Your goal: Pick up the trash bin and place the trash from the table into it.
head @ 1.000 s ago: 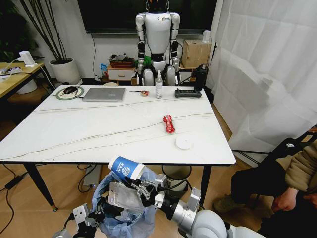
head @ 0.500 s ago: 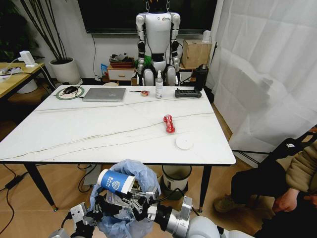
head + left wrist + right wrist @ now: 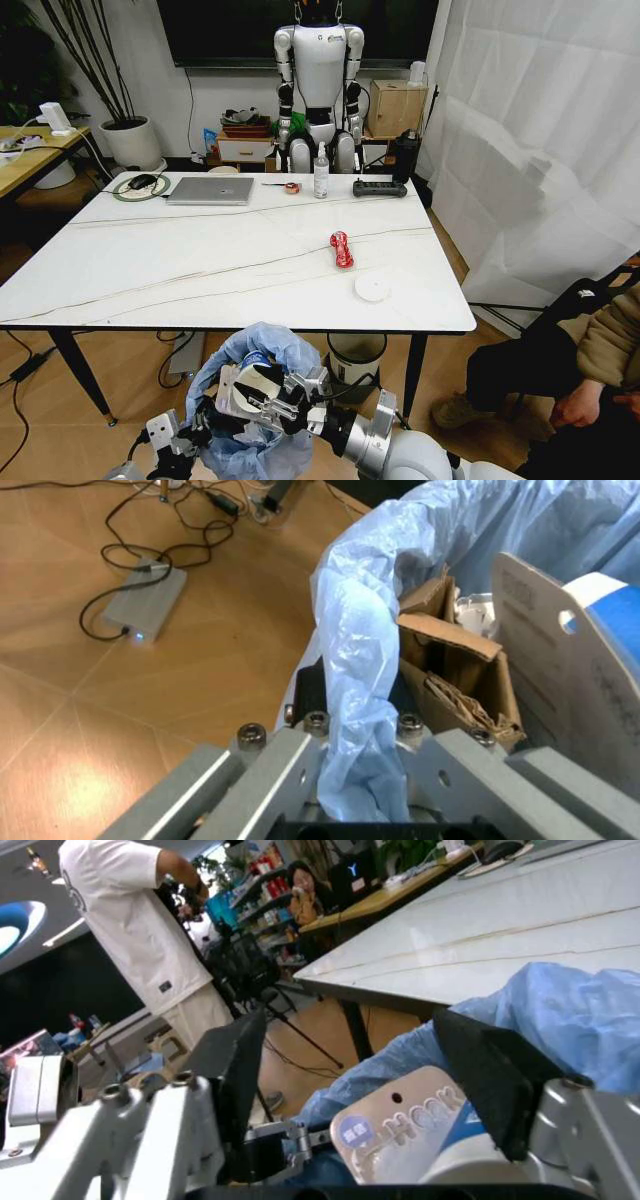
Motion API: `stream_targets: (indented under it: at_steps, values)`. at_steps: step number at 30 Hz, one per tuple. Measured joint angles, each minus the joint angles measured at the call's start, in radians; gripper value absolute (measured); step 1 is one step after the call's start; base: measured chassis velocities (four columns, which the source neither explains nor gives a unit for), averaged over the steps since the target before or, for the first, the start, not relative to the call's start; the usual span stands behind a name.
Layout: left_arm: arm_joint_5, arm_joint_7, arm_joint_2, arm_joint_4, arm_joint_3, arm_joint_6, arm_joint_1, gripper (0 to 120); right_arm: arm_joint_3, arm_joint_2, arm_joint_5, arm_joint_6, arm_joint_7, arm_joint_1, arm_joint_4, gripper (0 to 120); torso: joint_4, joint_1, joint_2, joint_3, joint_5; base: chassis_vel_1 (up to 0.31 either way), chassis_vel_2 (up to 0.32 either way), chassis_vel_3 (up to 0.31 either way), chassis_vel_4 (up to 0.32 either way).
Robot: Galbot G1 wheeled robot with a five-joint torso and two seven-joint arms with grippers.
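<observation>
Head view: trash bin [image 3: 245, 400] at 6 o'clock below worktop [image 3: 200, 270] edge; right end effector [image 3: 262, 400] over its mouth, released, cup [image 3: 255, 375] dropped in. Red wrapper [image 3: 341, 249], white lid [image 3: 371, 288] at 3 o'clock on worktop. Left wrist view: left end effector [image 3: 345, 780] clenched on blue bag [image 3: 355, 667]; cardboard [image 3: 450, 667] inside. Right wrist view: fingers [image 3: 490, 1072] spread apart above packaging [image 3: 410, 1121].
</observation>
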Motion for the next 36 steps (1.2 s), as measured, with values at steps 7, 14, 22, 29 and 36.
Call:
stream_targets:
  at_steps: [7,14,22,29,36]
  values:
    - [-0.003,0.0,0.005,0.006,-0.003,-0.002,0.003,0,0.109,0.002,-0.018,-0.004,0.015,-0.031,0.024,92,-0.0001,0.0,0.0,0.0,0.0,0.0,0.0,0.0,0.0]
    - [-0.01,0.0,0.008,0.012,-0.012,-0.004,0.006,0,0.384,0.061,-0.076,-0.254,0.188,-0.037,0.021,100,0.0001,0.0,0.0,0.0,0.0,0.0,0.0,0.0,0.0]
    - [-0.014,0.0,0.012,0.001,-0.024,-0.005,0.013,0,0.533,0.061,-0.138,-0.567,0.192,0.041,-0.091,100,-0.0001,0.0,0.0,0.0,0.0001,0.0,0.0,0.0,0.0]
    - [-0.009,0.002,0.002,-0.006,-0.029,-0.006,0.017,0,0.481,0.053,-0.113,-0.647,0.173,0.134,-0.171,100,0.0001,0.0,0.0,0.0,-0.0001,0.0,0.0,0.0,0.0]
    - [-0.008,0.002,-0.006,-0.006,-0.033,-0.007,0.017,0,0.432,0.056,-0.131,-0.639,0.149,0.188,-0.233,99,0.0,0.0,0.0,0.0,0.0,0.0,0.0,0.0,0.0]
